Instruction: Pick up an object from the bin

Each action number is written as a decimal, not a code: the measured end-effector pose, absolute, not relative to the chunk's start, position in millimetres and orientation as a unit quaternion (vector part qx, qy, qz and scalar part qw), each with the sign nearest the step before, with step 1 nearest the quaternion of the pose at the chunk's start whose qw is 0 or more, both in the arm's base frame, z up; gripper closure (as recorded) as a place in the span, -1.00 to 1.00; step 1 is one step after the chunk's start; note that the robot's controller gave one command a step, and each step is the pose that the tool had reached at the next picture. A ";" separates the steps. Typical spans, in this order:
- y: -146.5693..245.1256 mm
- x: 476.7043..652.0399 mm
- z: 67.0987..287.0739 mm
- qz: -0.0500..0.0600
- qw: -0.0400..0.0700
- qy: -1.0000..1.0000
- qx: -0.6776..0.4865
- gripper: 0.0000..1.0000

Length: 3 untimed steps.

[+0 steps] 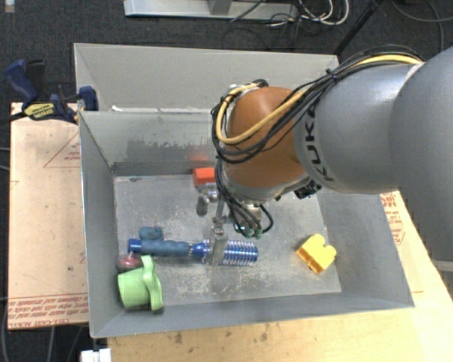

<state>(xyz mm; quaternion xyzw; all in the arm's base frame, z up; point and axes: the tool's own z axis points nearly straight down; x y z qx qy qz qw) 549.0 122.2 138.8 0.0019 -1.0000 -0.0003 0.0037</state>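
Blue brush (174, 249) lies flat on floor of bin (166, 202), handle leftward | gripper (217, 240) low over its neck, probably the slimmest place | opening and hold: cannot tell

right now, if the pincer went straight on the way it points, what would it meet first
Probably the blue tool on the bin floor, where its handle joins the ribbed head; the pincer hangs over that spot, though depth is unclear.

green cup (140, 286) 1; yellow block (315, 253) 1; orange block (204, 176) 1; blue rod (166, 249) 1; ribbed coil (240, 254) 1; blue lump (151, 234) 1
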 end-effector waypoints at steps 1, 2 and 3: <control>123.0 543.5 66.3 0.000 0.003 -0.998 -0.059 -1.00; 123.4 545.5 70.1 -0.001 0.000 -0.998 -0.060 1.00; 130.6 529.0 265.5 -0.002 -0.004 -0.998 -0.057 1.00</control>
